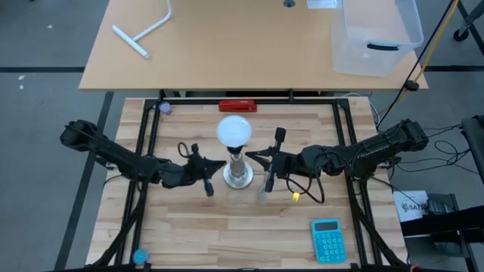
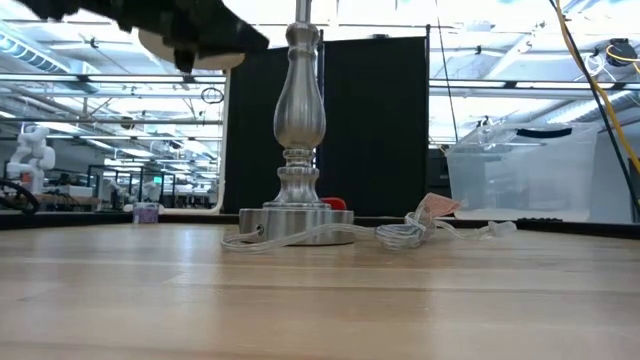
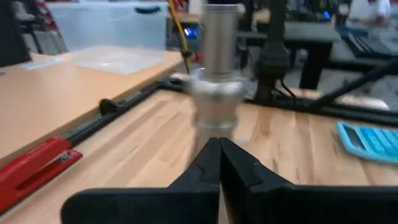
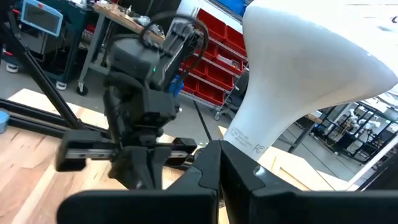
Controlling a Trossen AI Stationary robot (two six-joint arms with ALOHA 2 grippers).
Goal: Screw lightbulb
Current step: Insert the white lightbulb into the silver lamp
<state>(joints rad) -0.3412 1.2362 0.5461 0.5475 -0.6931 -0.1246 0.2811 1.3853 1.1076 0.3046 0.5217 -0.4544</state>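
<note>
High view: the lightbulb (image 1: pixel 234 130) sits atop the lamp stand (image 1: pixel 237 174); left gripper (image 1: pixel 206 168) and right gripper (image 1: pixel 261 157) flank the stand, jaws closed, empty.

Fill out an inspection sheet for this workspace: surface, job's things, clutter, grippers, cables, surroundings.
Surface: light wooden table with a dark frame along its edges.
Job's things: white lightbulb sits on top of the silver lamp stand, mid-table.
Clutter: red tool at the far edge; blue calculator near the right corner; small purple object at the far left.
Grippers: left gripper shut, empty, just left of the stand; right gripper shut, empty, just right of it.
Cables: clear lamp cord coiled by the stand's foot; black leads trail from the arms.
Surroundings: second table beyond carries a clear plastic bin and a white T-shaped pipe.
</note>
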